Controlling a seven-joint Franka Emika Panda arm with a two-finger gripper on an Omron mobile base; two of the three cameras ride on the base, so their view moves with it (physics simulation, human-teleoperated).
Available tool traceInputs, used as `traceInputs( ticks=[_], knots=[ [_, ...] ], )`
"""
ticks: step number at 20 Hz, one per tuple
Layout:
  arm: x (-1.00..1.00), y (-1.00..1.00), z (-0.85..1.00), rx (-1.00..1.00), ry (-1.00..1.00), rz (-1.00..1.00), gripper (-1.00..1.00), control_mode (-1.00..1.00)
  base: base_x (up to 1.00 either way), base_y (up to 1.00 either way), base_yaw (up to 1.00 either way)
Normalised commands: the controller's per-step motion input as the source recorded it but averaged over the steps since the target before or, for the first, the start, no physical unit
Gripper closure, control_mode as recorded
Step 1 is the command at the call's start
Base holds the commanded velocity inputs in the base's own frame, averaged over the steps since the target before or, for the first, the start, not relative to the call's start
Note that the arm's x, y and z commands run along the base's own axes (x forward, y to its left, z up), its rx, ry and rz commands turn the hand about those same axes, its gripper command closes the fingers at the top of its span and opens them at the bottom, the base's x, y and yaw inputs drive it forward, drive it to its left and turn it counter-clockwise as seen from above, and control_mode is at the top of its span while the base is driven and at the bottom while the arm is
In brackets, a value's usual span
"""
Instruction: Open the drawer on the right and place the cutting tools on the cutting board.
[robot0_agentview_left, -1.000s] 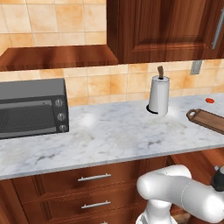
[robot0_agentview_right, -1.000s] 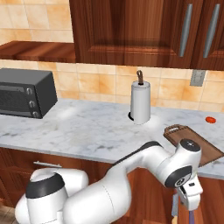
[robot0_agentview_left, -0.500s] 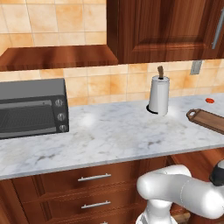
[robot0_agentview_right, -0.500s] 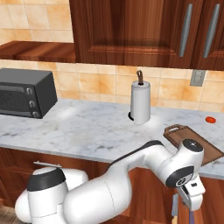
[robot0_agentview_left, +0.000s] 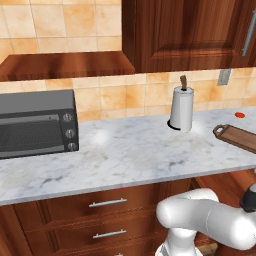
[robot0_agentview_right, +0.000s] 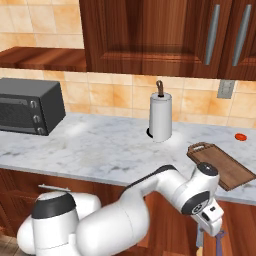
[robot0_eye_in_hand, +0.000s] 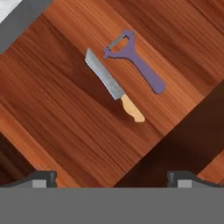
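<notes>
Hanging above the open drawer (robot0_eye_in_hand: 65, 109), the jaws stand spread wide and empty; their two dark fingertips (robot0_eye_in_hand: 41, 178) rise at the bottom corners of the hand view, with bare reddish-brown drawer floor between them. In the right base view the gripper (robot0_agentview_right: 210, 235) reaches down below the front edge of the surface (robot0_agentview_right: 100, 150), to the right of the robot's body.

Ahead of the jaws, toward the top of the hand view, lie the two cutting tools. The nearer is a knife (robot0_eye_in_hand: 113, 86) with a grey-blue blade and an orange-tan handle; its long axis runs diagonally from upper left to lower right, handle end closest to the jaws. Just beyond it lies a purple peeler (robot0_eye_in_hand: 138, 63), roughly parallel, its head close beside the knife's blade near the tip. Whether the two touch there cannot be told.

A line drawn between the fingertips runs across the frame, so the knife lies at a slant to it, neither squarely across nor in line. By judgement, the coming descent calls for a forward shift and a turn of the wrist so that the jaws close across the knife's narrow width.

On the surface above, the cutting board (robot0_agentview_right: 222, 167) lies to the right of the white paper-towel roll (robot0_agentview_right: 160, 119), loop handle toward the wall, nothing on it yet.
</notes>
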Motion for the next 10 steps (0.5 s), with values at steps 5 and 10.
traceInputs(
  ticks=[5,10],
  knots=[
    [0.08,0.04,-0.24,0.0,0.08,0.13,-1.0,-1.0,0.0,0.0,0.0],
    [0.2,-0.01,-0.41,-0.05,0.16,0.04,-1.0,-1.0,0.0,0.0,0.0]
  ],
)
